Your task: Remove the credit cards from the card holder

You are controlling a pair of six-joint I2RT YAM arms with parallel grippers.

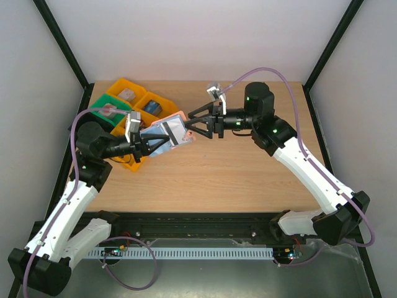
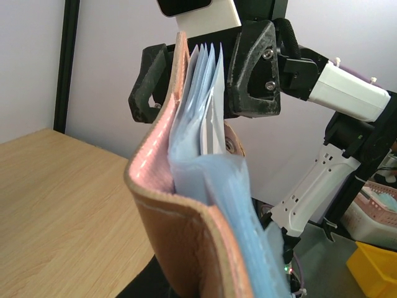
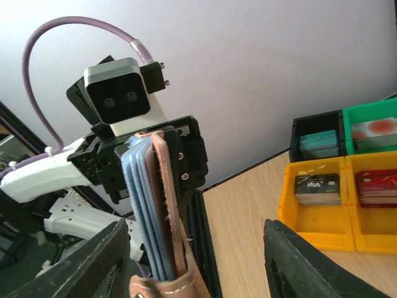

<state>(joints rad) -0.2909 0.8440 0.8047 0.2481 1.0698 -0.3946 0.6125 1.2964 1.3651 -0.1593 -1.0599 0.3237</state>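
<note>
The tan-brown leather card holder (image 2: 186,248) is up in the air above the wooden counter (image 1: 248,180), hanging between the two arms beside the yellow, green and black plastic trays (image 1: 127,93). The left tool (image 1: 149,144) has it: jaws narrow, clamped on the holder's near end, leather and card sleeves pinched together. Out of the holder comes a fan of thin light blue clear plastic card sleeves, edges side by side, with the pink lining of the leather running alongside them.

Over to the right tool (image 3: 198,267): jaws wide, one black finger on each side of the holder's other end. In the right wrist view, both fingers stand clear of the leather. In the left wrist view the same fingers frame the tips of the sleeves, but whether they touch cannot be told from there.

From above, the two tools point at each other, with the holder tilted between them. In the trays, small stacks of other cards sit in separate compartments.
</note>
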